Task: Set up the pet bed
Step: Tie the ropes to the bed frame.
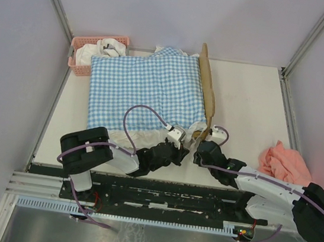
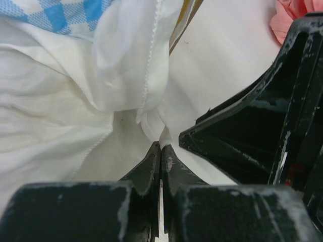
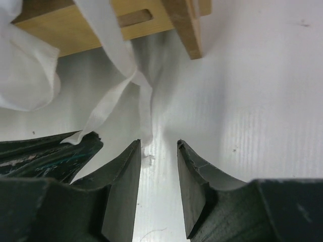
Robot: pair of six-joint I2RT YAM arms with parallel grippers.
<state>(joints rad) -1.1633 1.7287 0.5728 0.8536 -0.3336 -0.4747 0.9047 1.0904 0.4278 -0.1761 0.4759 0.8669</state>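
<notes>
Gingham bedding (image 1: 145,86), blue-white, soft, draped over light-wood pet bed (image 1: 206,94) mid-desk (image 1: 247,108), wavy headboard poking out. Left gripper (image 2: 160,146) jaws clenched on white ruffle (image 2: 126,60); right gripper (image 3: 157,146) jaws parted, gripping nothing.

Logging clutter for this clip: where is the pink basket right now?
In the top view the pink basket sits at the far left corner of the table, holding white cloth, right beside the left edge of the blue gingham bedding.

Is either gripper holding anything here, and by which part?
The left gripper pinches the white ruffle edge of the gingham bedding, jaws shut. The right gripper holds nothing; its jaws stand open.
</notes>
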